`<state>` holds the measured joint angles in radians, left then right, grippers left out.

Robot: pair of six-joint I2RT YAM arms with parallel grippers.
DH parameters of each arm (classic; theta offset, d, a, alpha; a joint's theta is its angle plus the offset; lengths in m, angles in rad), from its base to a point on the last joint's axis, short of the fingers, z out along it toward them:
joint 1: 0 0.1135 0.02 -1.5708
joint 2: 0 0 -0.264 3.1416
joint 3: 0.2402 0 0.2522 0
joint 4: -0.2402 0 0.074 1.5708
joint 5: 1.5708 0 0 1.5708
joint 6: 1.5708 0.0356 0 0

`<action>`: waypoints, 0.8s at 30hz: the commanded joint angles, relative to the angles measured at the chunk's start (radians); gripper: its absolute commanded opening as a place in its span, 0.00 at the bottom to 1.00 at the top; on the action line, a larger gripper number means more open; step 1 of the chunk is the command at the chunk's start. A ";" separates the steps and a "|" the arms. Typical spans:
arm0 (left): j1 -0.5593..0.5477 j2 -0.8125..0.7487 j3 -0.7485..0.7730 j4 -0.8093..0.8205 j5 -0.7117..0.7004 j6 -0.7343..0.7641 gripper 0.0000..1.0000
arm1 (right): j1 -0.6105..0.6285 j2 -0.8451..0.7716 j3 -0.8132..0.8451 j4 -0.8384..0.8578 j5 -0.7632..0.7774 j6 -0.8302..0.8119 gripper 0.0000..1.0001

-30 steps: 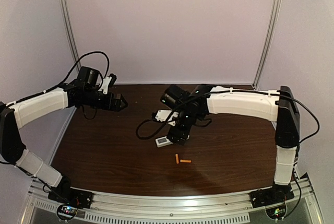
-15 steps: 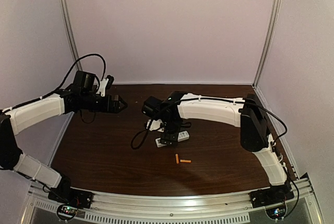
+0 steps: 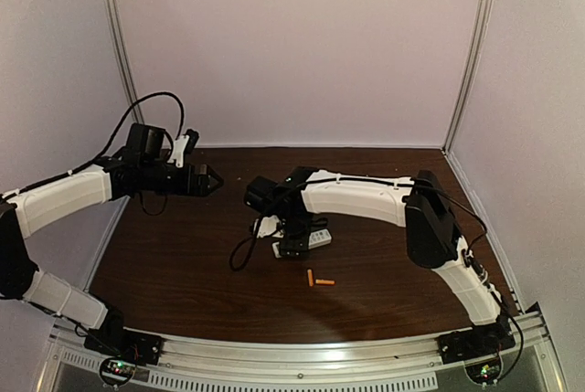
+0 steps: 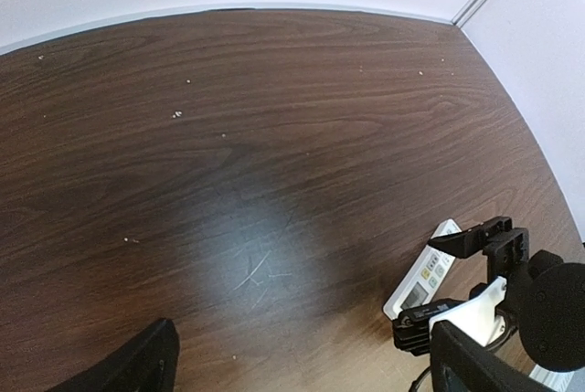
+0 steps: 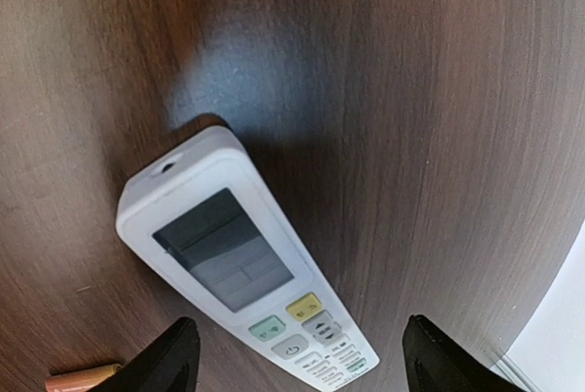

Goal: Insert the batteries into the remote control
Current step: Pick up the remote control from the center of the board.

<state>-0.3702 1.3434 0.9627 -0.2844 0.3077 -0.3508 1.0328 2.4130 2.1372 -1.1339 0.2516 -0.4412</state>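
Overhead, the right gripper (image 3: 291, 246) hangs low over the remote (image 3: 317, 239) at the centre of the table (image 3: 183, 264), fingers spread either side of it and gripping nothing. Two orange batteries (image 3: 311, 277) lie loose just below it in the frame, not touching it. At upper left the left gripper (image 3: 208, 179) hovers, jaws wide and empty.

From the left wrist, the remote sits at lower right under the other arm's black fingers.

From the right wrist, the remote lies screen and buttons up, slanting from centre left to the bottom edge between the parted fingers (image 5: 169, 360); one battery peeks in at lower left.

The step in hand looks like taking hold of the remote. The next move probably calls for a square pinch on its long sides, so it can be turned over to reach the battery bay.
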 commanded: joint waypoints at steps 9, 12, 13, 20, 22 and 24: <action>0.019 -0.041 -0.044 0.063 0.049 -0.022 0.97 | -0.062 0.040 0.106 -0.028 -0.151 -0.059 0.71; 0.020 -0.039 -0.045 0.066 0.053 -0.022 0.97 | -0.066 0.052 0.104 -0.038 -0.173 -0.063 0.71; 0.020 -0.039 -0.044 0.065 0.056 -0.024 0.97 | -0.066 0.057 0.102 -0.043 -0.183 -0.063 0.71; 0.021 -0.037 -0.041 0.073 0.062 -0.036 0.97 | -0.073 0.087 0.102 -0.051 -0.235 -0.067 0.73; 0.020 -0.037 -0.043 0.073 0.061 -0.038 0.97 | -0.083 0.102 0.111 -0.058 -0.248 -0.064 0.72; 0.020 -0.036 -0.044 0.073 0.064 -0.039 0.97 | -0.090 0.112 0.110 -0.063 -0.276 -0.060 0.70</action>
<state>-0.3595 1.3136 0.9245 -0.2539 0.3565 -0.3782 0.9573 2.4680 2.2353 -1.1675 0.0360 -0.5011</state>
